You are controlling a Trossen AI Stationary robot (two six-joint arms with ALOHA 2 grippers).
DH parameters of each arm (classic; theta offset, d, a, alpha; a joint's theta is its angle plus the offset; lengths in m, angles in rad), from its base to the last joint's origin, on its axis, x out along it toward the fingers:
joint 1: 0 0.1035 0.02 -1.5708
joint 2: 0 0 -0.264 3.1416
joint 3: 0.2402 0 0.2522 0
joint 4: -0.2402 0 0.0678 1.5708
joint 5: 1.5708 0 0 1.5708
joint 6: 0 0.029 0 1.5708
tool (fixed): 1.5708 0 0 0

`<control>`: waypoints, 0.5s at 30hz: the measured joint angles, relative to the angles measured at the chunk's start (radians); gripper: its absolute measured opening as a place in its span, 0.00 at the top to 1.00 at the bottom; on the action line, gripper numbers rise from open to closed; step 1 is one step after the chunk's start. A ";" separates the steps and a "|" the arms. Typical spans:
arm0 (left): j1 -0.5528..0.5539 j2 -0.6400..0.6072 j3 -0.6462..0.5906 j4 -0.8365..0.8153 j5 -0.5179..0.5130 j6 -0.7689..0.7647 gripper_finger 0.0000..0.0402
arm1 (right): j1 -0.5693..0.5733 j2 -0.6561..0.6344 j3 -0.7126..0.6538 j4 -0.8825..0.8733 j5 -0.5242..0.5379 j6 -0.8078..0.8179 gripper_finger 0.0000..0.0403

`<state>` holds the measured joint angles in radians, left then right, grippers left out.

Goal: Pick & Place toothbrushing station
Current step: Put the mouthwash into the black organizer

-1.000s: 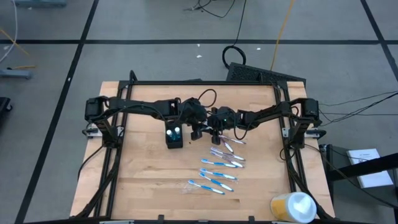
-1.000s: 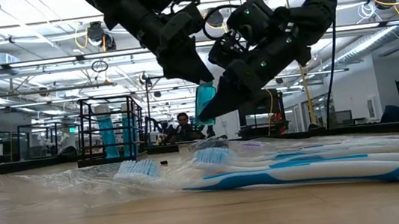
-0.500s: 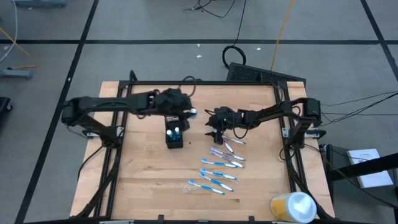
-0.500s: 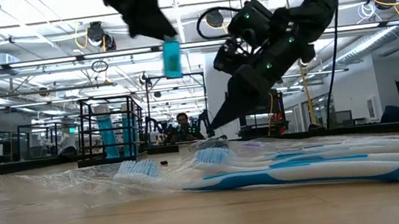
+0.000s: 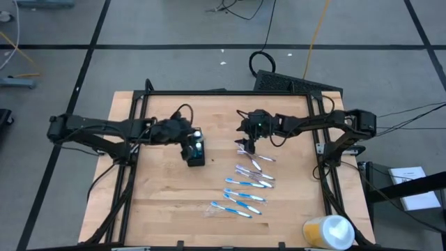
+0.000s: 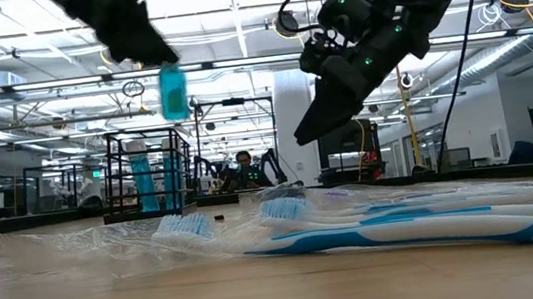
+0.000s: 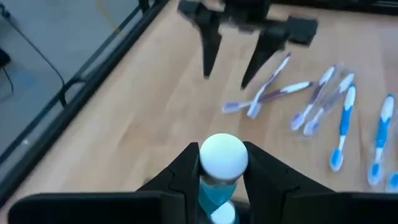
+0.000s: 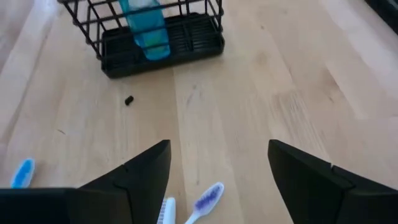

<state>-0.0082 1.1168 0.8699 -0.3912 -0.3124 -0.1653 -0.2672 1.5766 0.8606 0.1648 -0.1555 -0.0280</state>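
Observation:
The black mesh holder (image 5: 196, 155) stands on the table left of centre, with two blue tubes (image 8: 144, 28) upright inside. My left gripper (image 5: 197, 135) hovers over the holder's far end, shut on another small blue tube (image 6: 172, 92) with a white round end. To its right my right gripper (image 5: 246, 145) hangs open and empty above the far end of the toothbrush row. Several blue-and-white toothbrushes (image 5: 245, 183) lie flat on the table in clear wrappers (image 6: 76, 242). My left gripper pinches the tube between its two fingers, on the blue body (image 7: 214, 186) just behind the white round end (image 7: 224, 155). The fingers slant down from the table's left side. The tube hangs upright below the fingertips (image 6: 150, 54), lifted clear of table and holder.
A yellow-and-white round container (image 5: 327, 232) lies at the near right corner. Black frame rails (image 5: 125, 183) run along both sides of the table. A small dark speck (image 8: 129, 100) lies on the wood near the holder. Bare wood stretches left of the holder.
A second ago both grippers met at the tube mid-table. My right gripper has let go of it and risen a little. My left gripper has carried the tube up and toward the table's left edge, to above the holder. The tube stays upright.

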 joint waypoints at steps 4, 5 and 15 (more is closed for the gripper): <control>-0.026 -0.038 -0.055 0.000 -0.101 -0.060 0.76 | 0.000 0.001 -0.004 -0.006 0.002 0.000 0.36; -0.031 -0.047 -0.065 -0.013 -0.111 -0.072 0.76 | 0.000 0.001 -0.004 -0.003 0.002 0.000 0.36; -0.060 -0.071 -0.079 -0.050 -0.137 -0.110 0.76 | 0.000 0.001 -0.004 0.002 0.002 -0.007 0.36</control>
<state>-0.0686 1.0458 0.7906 -0.4416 -0.4498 -0.2756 -0.2668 1.5772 0.8562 0.1666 -0.1535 -0.0346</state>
